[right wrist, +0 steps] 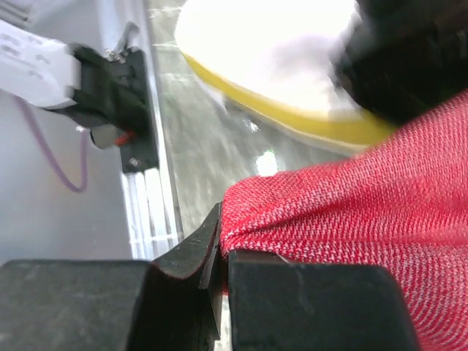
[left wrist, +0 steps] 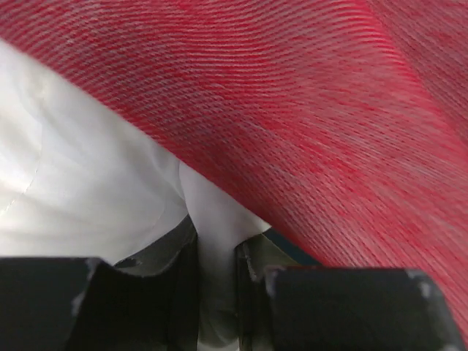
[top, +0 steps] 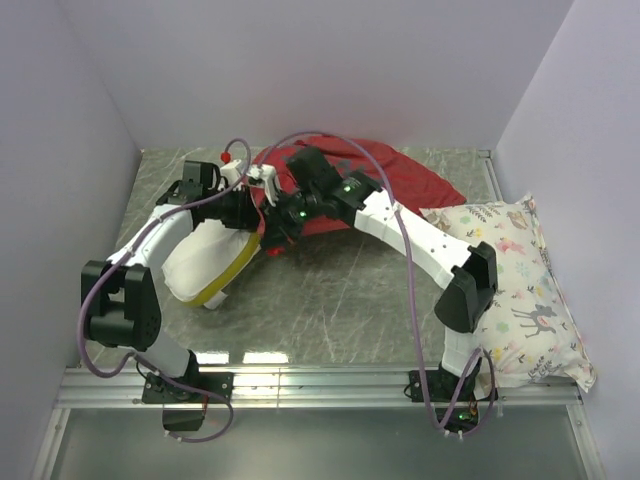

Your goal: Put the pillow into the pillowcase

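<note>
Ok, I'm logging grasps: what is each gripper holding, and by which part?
The left gripper pinches a white fold of the pillow; the right gripper pinches the pillowcase by its edge.

White floral deer-print pillow (top: pixel 515 290) at the right edge, grey marbled tabletop (top: pixel 330 290), metal rail (top: pixel 320 385) along near side
</note>
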Tool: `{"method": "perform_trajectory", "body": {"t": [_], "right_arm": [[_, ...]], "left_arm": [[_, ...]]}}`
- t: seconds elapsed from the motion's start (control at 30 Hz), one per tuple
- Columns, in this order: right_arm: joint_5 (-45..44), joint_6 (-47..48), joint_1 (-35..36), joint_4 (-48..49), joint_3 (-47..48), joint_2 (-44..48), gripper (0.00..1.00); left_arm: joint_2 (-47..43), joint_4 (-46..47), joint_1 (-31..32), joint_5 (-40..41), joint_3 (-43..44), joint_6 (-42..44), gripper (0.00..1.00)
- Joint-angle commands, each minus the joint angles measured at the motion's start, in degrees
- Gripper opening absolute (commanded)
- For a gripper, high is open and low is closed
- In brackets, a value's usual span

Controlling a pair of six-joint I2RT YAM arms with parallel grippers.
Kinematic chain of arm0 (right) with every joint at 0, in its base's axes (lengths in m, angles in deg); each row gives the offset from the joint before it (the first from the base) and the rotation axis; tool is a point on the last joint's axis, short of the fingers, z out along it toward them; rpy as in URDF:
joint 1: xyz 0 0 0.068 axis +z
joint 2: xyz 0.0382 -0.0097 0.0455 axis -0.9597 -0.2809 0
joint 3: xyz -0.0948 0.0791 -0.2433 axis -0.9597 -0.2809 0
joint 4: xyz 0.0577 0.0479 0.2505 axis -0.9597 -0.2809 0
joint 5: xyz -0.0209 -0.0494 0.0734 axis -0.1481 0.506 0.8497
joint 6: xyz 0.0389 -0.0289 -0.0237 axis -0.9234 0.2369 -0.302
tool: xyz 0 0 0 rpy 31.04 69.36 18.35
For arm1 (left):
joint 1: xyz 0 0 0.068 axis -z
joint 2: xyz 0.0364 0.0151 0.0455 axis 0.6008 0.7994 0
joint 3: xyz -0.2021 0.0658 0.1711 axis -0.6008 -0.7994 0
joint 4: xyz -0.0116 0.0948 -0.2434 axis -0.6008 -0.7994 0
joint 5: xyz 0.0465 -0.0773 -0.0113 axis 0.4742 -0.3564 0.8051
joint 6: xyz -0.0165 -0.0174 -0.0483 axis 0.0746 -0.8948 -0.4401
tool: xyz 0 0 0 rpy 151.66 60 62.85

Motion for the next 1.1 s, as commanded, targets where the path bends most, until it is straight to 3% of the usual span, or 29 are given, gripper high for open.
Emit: {"method": "perform_trajectory", "body": {"t": [0.0, 0.1, 0.2, 0.27, 0.4, 0.43, 0.5, 0.53, 0.57, 0.63, 0.67, 0.7, 0.8, 0.9, 1.07], "right_arm": [[9.87, 3.36, 4.08, -9.6, 11.22, -4.0, 0.0], [13.82, 1.7, 5.32, -9.26, 14.14, -7.44, 0.0], [17.69, -1.64, 5.32, -4.26, 7.75, -5.18, 0.0], [17.35, -3.92, 5.06, 1.26, -1.73, -3.06, 0.0], [12.46, -8.42, 3.56, 10.34, -17.83, 3.08, 0.0], [10.42, -7.46, 3.3, 10.78, -21.33, 4.06, 0.0], [9.26, -6.93, 2.34, 9.39, -22.94, 5.99, 0.14], [9.26, -6.49, 2.07, 8.16, -22.69, 6.52, 0.29], [8.74, -4.05, 1.98, 4.06, -21.99, 7.14, 0.58], [7.86, -1.75, 0.75, -0.18, -18.49, 8.81, 0.72], [7.68, 0.44, -0.12, -3.51, -17.16, 9.34, 0.74], [7.24, 0.81, -2.04, -4.24, -16.02, 10.3, 0.74], [5.14, -1.82, -6.01, 0.57, -14.51, 11.62, 0.74], [-7.49, -4.38, -7.6, 6.22, -12.68, 8.57, 0.73], [-14.64, -4.11, -7.34, 3.41, 0.67, -3.82, 0.68]], "left_arm": [[-3.31, 12.12, 1.11, -2.02, 1.25, -12.24, 0.0], [-4.8, 18.8, 0.23, -1.39, -3.22, -18.21, 0.0], [-6.12, 25.39, -0.65, -2.27, -9.02, -24.01, 0.0], [-6.91, 31.02, -0.22, -2.71, -13.94, -26.05, 0.0], [-8.32, 32.44, 1.11, -2.44, -19.92, -25.89, 0.0], [-8.5, 32.18, 1.11, -5.75, -20.72, -24.84, 0.01], [-8.85, 23.87, 1.02, -8.33, -19.07, -16.98, 0.26], [-9.37, 20.69, 0.58, -9.55, -17.14, -13.44, 0.39], [-10.95, 16.92, -0.12, -11.83, -15.99, -9.4, 0.6], [-12.71, 4.09, -3.8, -14.65, -13.19, 3.77, 0.74], [-14.11, -0.56, -7.56, -17.45, -12.21, 9.13, 0.92], [-14.39, -7.31, -9.86, -17.65, -11.16, 16.67, 0.99], [-12.29, -14.82, -16.99, -16.52, -6.41, 24.71, 0.99], [-6.23, -12.57, -18.93, -8.2, 0.34, 25.09, 0.99], [5.88, -4.32, -19.11, 0.26, 7.21, 26.76, 0.99]]}}
